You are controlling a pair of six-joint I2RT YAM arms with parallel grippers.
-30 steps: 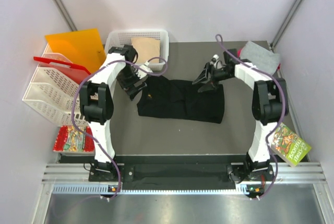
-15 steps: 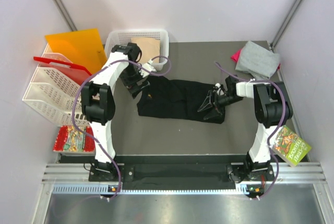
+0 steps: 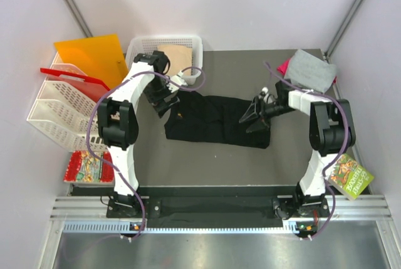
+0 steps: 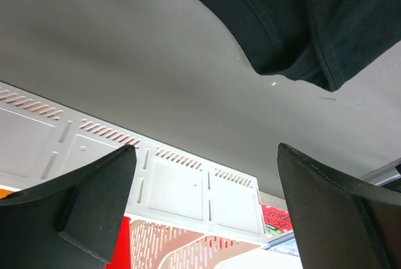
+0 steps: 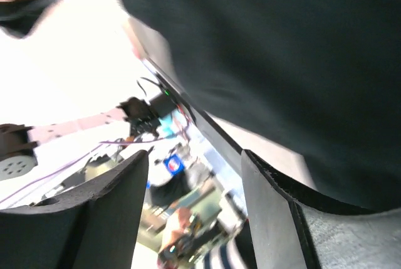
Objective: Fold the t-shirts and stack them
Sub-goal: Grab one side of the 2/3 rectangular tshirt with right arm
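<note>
Beneath the right gripper [image 3: 246, 124], black t-shirt [image 3: 207, 121] spreads toward the left gripper [image 3: 163, 105].

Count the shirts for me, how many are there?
4. The black shirt lies mid-table; the grey shirt sits folded at the far right corner, the pink shirt peeking from under it; the tan shirt is in the white basket. More may hide underneath.

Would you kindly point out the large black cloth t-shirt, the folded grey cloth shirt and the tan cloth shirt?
large black cloth t-shirt [image 3: 213, 125], top view, middle of body.
folded grey cloth shirt [image 3: 310, 71], top view, upper face centre.
tan cloth shirt [image 3: 174, 56], top view, visible centre.
</note>
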